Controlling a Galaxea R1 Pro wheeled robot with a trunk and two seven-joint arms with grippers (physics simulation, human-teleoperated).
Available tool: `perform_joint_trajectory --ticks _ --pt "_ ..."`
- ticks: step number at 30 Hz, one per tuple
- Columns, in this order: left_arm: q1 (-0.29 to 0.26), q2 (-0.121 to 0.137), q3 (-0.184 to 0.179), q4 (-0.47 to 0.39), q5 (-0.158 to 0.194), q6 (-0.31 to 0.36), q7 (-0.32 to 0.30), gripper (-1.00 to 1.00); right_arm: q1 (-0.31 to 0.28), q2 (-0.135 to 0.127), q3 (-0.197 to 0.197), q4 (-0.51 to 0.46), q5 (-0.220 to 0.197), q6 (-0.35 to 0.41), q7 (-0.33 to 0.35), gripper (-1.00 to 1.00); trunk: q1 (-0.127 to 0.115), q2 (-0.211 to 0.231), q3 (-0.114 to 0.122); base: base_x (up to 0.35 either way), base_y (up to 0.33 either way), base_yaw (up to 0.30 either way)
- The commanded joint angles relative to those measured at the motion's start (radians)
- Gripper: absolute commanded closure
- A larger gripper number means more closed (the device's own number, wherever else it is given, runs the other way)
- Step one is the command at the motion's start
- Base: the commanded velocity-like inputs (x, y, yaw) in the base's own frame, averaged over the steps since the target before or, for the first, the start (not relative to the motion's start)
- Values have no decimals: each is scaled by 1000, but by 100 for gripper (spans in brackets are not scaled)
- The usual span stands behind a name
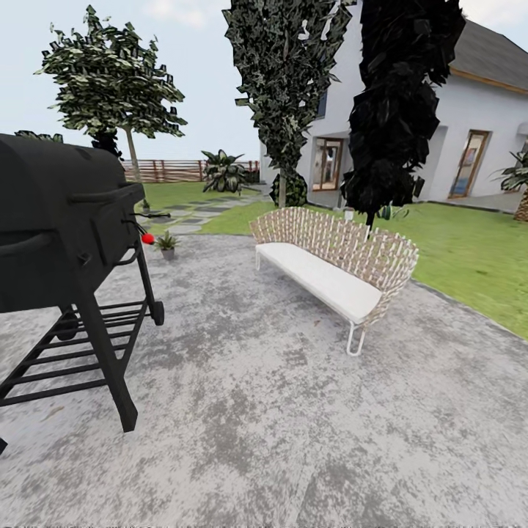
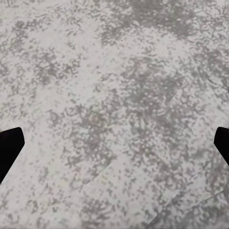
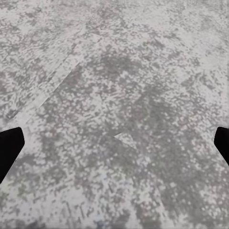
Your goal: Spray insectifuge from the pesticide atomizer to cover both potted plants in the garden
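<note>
The atomizer (image 1: 145,236) sits on the grill's (image 1: 59,220) side shelf, red tip showing, a potted plant (image 1: 167,243) just beyond. Both arms' fingers (image 2: 9,148) (image 3: 9,148) hang spread wide over bare patio (image 1: 279,411), far from it.

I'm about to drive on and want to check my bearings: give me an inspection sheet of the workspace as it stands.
Surface: mottled grey paved patio, bare under both wrist cameras.
Job's things: one potted plant at the patio's far edge, past the grill; a red tip, perhaps the pesticide atomizer, at the grill's side shelf.
Clutter: black grill on the left, wicker bench with white cushion at centre.
Grippers: left gripper and right gripper open, empty, over paving.
Cables: nothing seen.
Surroundings: lawn, stepping stones, trees, wooden fence, white house.
</note>
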Motion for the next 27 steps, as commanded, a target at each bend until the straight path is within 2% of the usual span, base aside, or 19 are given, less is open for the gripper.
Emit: perform_joint_trajectory --ticks 1,22,27 --pt "-1 0 0 1 0 -3 -1 -100 -1 0 0 1 0 -3 1 -100 4 -8 -6 0 0 0" --pt "-1 1 2 1 0 -3 4 -100 -1 0 0 3 0 -2 0 -100 84 -155 -93 0 0 1" --pt "-1 1 2 0 0 -3 6 -100 -1 0 0 3 2 -2 -1 -100 103 -190 -116 0 0 96"
